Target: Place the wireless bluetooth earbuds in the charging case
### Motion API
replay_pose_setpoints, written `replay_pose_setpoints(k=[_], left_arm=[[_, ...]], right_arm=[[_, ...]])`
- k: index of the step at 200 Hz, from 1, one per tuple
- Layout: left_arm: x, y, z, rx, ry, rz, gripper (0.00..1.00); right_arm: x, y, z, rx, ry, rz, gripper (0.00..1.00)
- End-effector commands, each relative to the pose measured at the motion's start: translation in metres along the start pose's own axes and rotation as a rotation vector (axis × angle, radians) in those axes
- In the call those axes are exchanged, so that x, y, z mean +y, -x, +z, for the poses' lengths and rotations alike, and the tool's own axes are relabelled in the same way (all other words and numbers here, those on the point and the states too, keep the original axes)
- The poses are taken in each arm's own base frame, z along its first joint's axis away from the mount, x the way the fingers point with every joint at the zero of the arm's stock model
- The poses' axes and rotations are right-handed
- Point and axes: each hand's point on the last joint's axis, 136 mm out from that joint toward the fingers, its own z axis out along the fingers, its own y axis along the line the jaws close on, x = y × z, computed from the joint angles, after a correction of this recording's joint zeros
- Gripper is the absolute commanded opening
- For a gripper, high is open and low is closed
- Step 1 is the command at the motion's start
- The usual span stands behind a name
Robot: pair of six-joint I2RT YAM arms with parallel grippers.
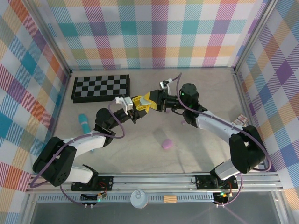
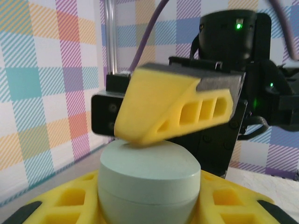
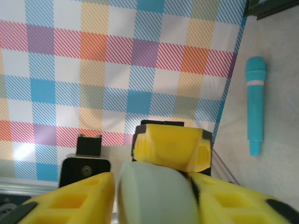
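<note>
A pale green charging case (image 2: 147, 179) is held off the table between both arms, its lid closed. My left gripper (image 2: 148, 205) is shut on its lower half, yellow fingers on either side. The right gripper (image 3: 154, 200) meets it head-on, and the case (image 3: 156, 196) sits between its fingers, pressed against one and nearly touching the other. In the left wrist view one right finger (image 2: 173, 109) rests on the lid's top. From above, the two grippers (image 1: 140, 105) (image 1: 151, 100) join near the table's middle. The earbuds lie on the table by the right arm.
A purple pebble-shaped case (image 1: 167, 144) lies on the table in front of the grippers. A teal cylinder (image 1: 84, 122) lies at the left, and a folded chessboard (image 1: 101, 87) at the back left. Small cards (image 1: 240, 120) sit by the right wall.
</note>
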Motion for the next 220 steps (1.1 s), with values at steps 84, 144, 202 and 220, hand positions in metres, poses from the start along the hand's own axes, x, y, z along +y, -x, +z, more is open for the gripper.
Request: replay_pose_setpoints(k=[84,144,202,220], left_arm=[[-0.012,-0.031,-0.021,0.219,0.014,0.046,1.0],[-0.035,-0.091,-0.039,0.456,0.053,-0.021,1.0],[-0.059,-0.128,-0.033,0.509,0.088,-0.062,1.0],[-0.067,-0.14,-0.032,0.53,0.107,-0.073,1.0]], right_arm=[[-0.04,0.035,-0.046,-0.211,-0.265,-0.149,0.25],[-0.144,0.11,-0.124,-0.407,-0.588,-0.134,0.24],[-0.221,0.174,-0.143,-0.454,-0.693,-0.059,0.26],[-0.24,0.185,-0.143,-0.457,-0.71,-0.021,0.26]])
